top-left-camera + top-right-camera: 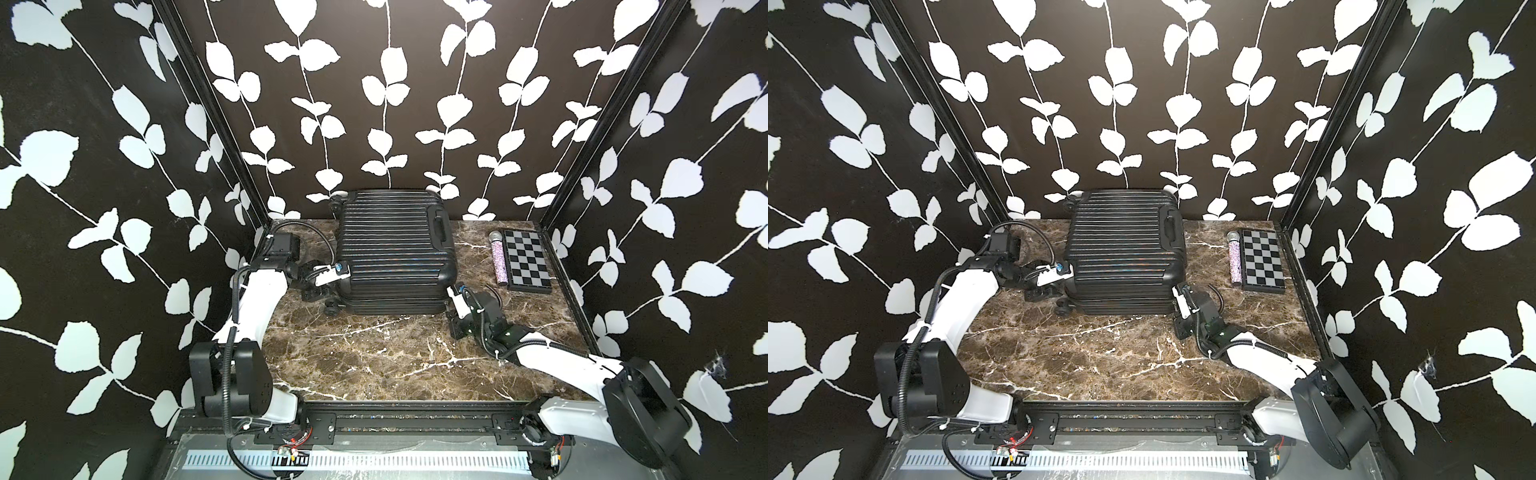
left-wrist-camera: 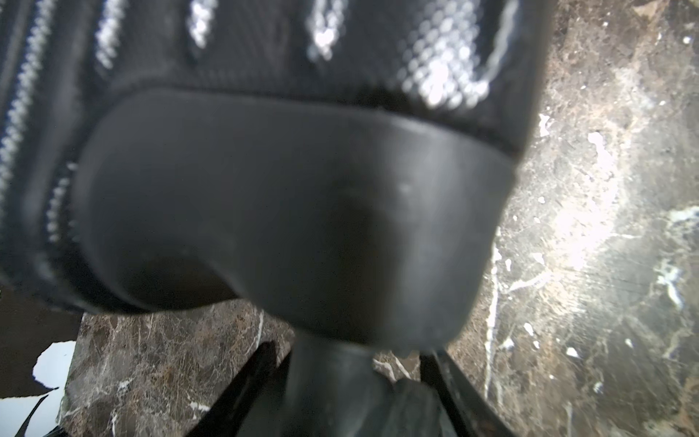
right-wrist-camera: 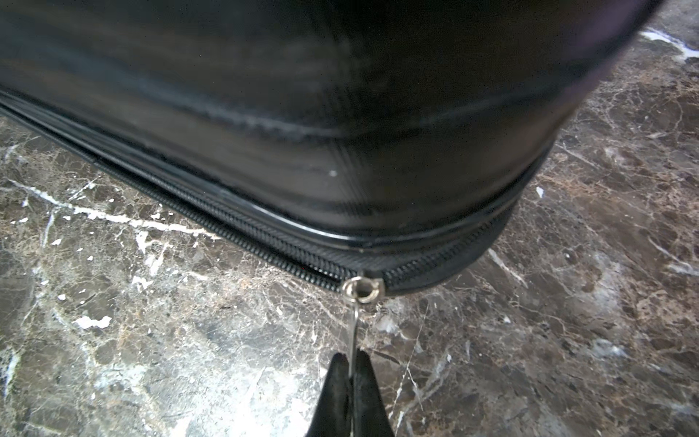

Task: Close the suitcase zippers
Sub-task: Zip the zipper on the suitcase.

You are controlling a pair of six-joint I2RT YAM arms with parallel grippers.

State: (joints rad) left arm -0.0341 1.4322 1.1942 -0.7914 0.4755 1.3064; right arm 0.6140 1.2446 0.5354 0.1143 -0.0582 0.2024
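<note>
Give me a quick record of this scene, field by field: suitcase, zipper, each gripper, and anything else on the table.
suitcase: black, ribbed, lying flat on the marble table near the back wall
zipper track: looks unjoined along the front edge, joined beyond the pull
right gripper: shut on the metal zipper pull at the near right corner
left gripper: jaws apart either side of a wheel; no firm grip visible
other items: glittery microphone beside a checkered box, right of the suitcase

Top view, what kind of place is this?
Probably a robot test booth, not a home: leaf-print panel walls boxing in a marble-look tabletop, with a left arm and right arm bolted along its front rail.
</note>
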